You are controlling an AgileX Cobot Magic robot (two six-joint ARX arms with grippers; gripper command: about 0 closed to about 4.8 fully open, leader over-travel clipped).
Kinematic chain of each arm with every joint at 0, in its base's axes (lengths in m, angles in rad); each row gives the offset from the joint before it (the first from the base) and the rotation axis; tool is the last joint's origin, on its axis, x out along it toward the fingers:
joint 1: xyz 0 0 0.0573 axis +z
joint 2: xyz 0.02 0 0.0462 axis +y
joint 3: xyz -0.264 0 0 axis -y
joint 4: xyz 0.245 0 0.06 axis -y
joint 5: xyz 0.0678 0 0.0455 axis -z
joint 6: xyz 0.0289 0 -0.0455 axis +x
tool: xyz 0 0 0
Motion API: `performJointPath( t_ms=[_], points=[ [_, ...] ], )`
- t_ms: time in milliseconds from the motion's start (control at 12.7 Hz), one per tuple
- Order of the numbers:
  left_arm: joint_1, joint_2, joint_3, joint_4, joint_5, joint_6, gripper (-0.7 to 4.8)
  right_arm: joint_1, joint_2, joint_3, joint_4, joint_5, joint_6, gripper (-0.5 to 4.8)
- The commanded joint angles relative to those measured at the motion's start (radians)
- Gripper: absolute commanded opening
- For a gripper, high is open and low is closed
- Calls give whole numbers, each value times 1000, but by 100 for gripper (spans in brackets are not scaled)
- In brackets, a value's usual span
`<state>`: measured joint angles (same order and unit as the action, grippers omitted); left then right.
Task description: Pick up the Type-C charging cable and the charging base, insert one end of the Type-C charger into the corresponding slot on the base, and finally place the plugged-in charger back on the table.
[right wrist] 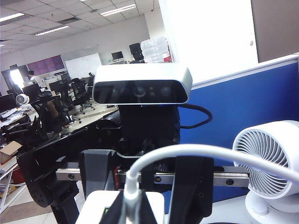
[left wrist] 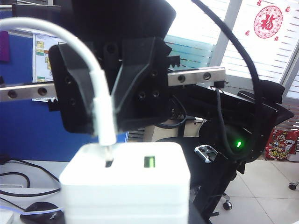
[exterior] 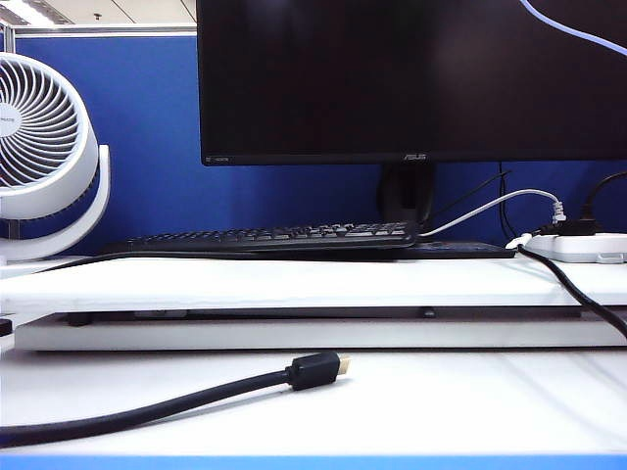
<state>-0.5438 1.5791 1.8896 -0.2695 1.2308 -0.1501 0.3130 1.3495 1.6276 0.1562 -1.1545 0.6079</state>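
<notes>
Exterior view: I see neither gripper. The table (exterior: 411, 401) is a smooth white desk with a raised white shelf board (exterior: 294, 284) across it. On the shelf lie a flat black keyboard (exterior: 274, 238) and, toward the right end, a white power strip (exterior: 583, 245). In front of the shelf, a thick black cable (exterior: 147, 411) with a gold-tipped plug lies on the table.

Left wrist view: I see the charging base (left wrist: 126, 182), a boxy white plastic block with rounded edges, close to the lens and apparently held up by my left gripper, whose fingers are hidden beneath it. The pure white Type-C charging cable (left wrist: 100, 107) meets the base's face with its plug in the slot. Just behind it, the right gripper (left wrist: 106, 100) faces the camera, its black angular fingers (left wrist: 77, 93) closed on the cable's plug end.

Right wrist view: the right gripper (right wrist: 128, 207) points level at the base (right wrist: 154, 203), pinching the cable (right wrist: 187, 151) at its stiff white collar. Beyond the base, the left arm's black-faced camera (right wrist: 140, 84) looks back.
</notes>
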Motion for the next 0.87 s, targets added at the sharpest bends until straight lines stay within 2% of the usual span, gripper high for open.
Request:
performJointPath(
  t_ms=[79, 394, 552, 709, 867],
  points=[
    [0, -9, 5, 17, 11, 5, -6, 3, -2, 4, 5, 5, -6, -2],
    [0, -9, 5, 16, 0, 19, -6, 3, -2, 4, 5, 10, -6, -2],
    [0, -9, 4, 17, -41, -16, -6, 3, -2, 4, 5, 8, -10, -2],
    [-11, -9, 4, 17, -7, 13, -6, 3, -2, 4, 5, 9, -10, -2],
    [-16, -9, 4, 17, -13, 19, -6, 3, -1, 4, 5, 8, -10, -2]
  ],
)
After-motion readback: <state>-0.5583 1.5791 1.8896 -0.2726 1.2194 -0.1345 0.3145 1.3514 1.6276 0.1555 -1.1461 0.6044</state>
